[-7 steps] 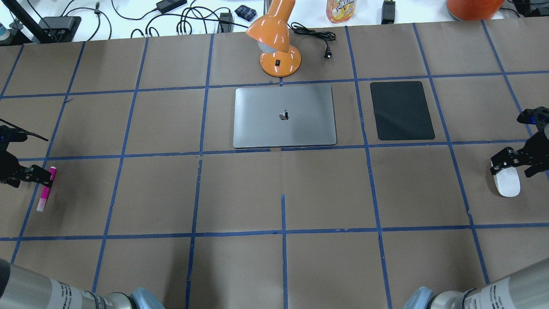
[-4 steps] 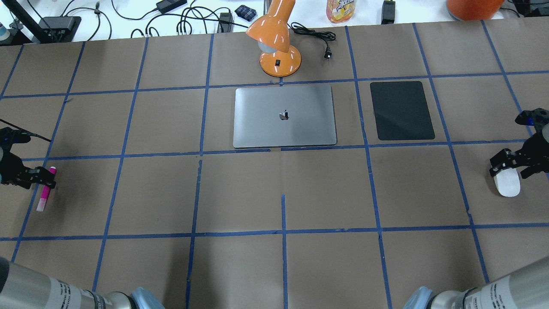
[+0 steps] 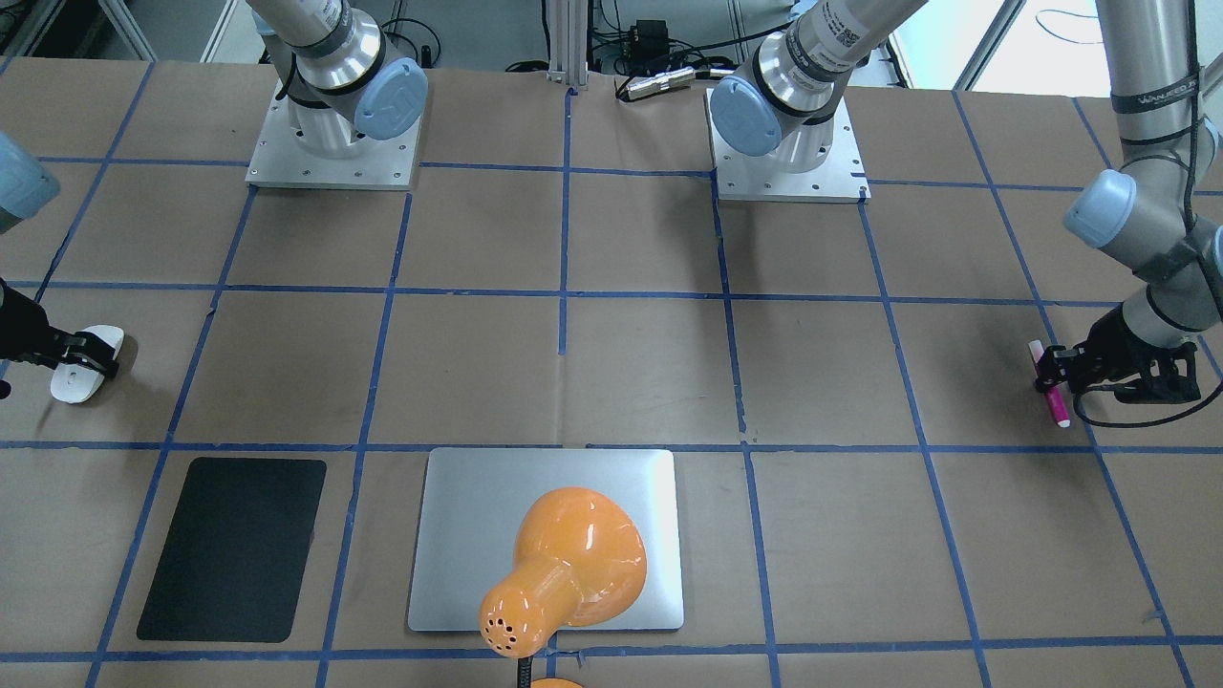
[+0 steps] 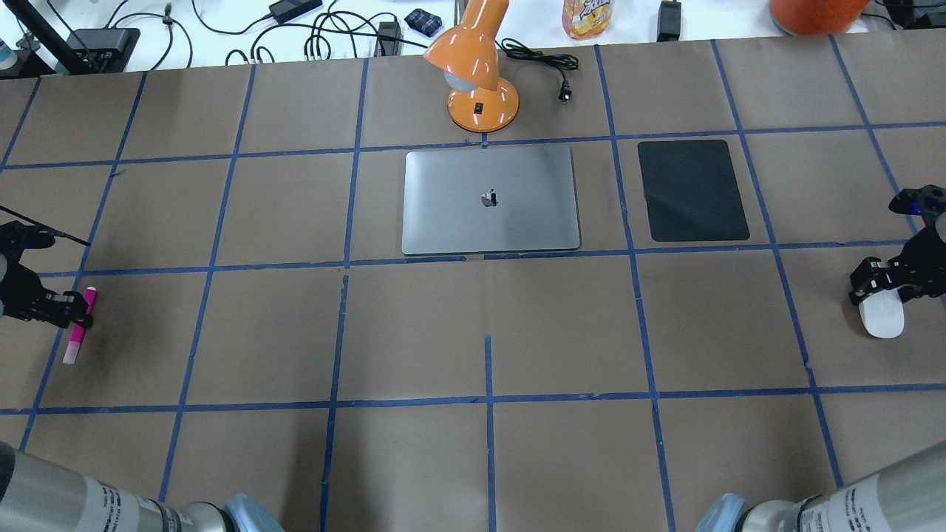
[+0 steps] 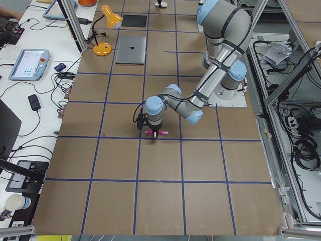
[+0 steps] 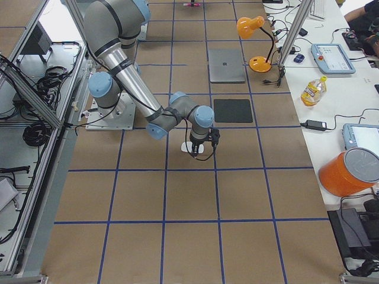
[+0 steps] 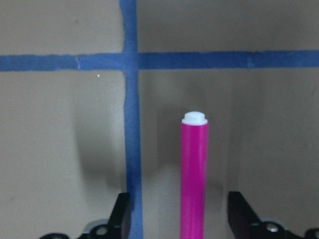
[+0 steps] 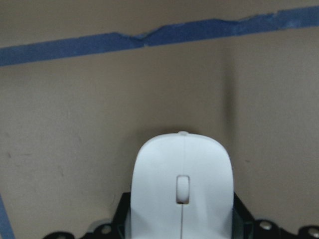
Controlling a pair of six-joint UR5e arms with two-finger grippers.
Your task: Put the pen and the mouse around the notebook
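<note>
The magenta pen (image 4: 80, 325) lies on the brown table at the far left. My left gripper (image 4: 81, 310) is open and straddles its upper half; in the left wrist view the pen (image 7: 194, 174) stands apart from both fingers (image 7: 121, 214). The white mouse (image 4: 883, 321) sits at the far right, and my right gripper (image 4: 876, 292) is shut on its rear; the right wrist view shows the mouse (image 8: 182, 169) hugged on both sides. The silver notebook (image 4: 458, 222) lies flat at the table's middle back, far from both grippers.
An orange desk lamp (image 4: 480, 81) stands just behind the notebook, its cord beside it. A black mat (image 4: 692, 190) lies to the notebook's right. Cables, a bottle and an orange bucket sit on the white bench beyond the table's far edge.
The right gripper has closed on the mouse, which has shifted slightly rightward. The left gripper has settled a little lower over the pen, which has not moved.
</note>
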